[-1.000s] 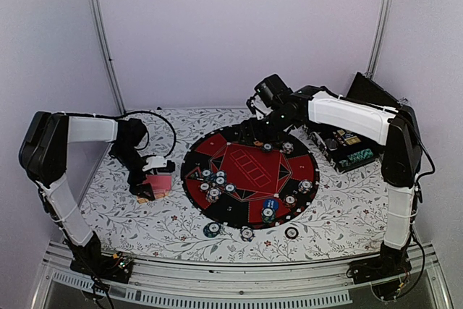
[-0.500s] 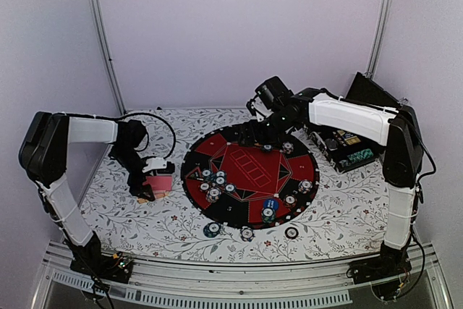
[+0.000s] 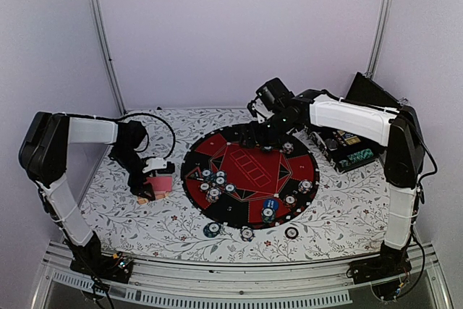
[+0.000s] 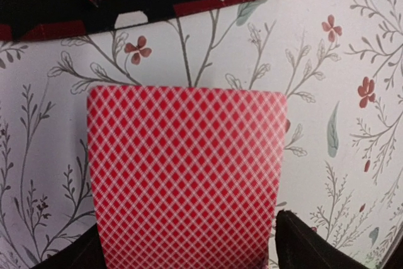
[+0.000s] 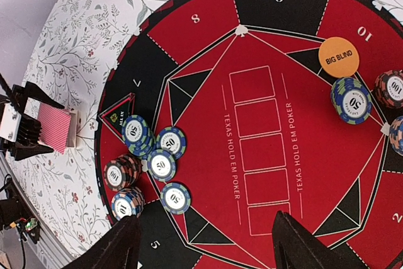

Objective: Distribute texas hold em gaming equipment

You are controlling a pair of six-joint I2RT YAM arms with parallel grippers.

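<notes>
Since the arm bases sit at the near edge, closest to them are 3 loose chips on the floral table (image 3: 123,215), just off the near rim of the round mat (image 3: 249,168): a green chip (image 3: 211,229), a white-edged chip (image 3: 247,234) & a dark chip (image 3: 291,233) w/ a pale centre, each apart from the others. Next, on the mat's near-right sector, a blue stack (image 3: 269,206) stands w/ a few single chips near it. On the mat's left side, approx. by seats 5–7, sits a chip cluster (image 5: 157,165): four blue-white 50s touching or nearly so, plus two 100 stacks on their outer side. Left of the mat, on the cloth & clear of the rim, lie the cards (image 4: 186,155), flat, red lattice back up. The left gripper (image 4: 187,231) sits low over their near end w/ a finger (image 4: 308,247) at each long edge. The fingers look right up against the cards, but can't tell if they actually pinch. Further out, the right gripper (image 5: 206,218) hangs above the mat's far half, claw wide, nothing betw. the fingers, not touching any chip. Under its cam, by seat 10, an orange BIG BLIND disc (image 5: 338,57) lies flat, just beside a green-blue 50 chip (image 5: 351,100), w/ a red 100 stack (image 5: 389,87) next to that. Farthest, at the far right off the mat, the black case (image 3: 346,148) stands open, lid up; contents too small to read.
</notes>
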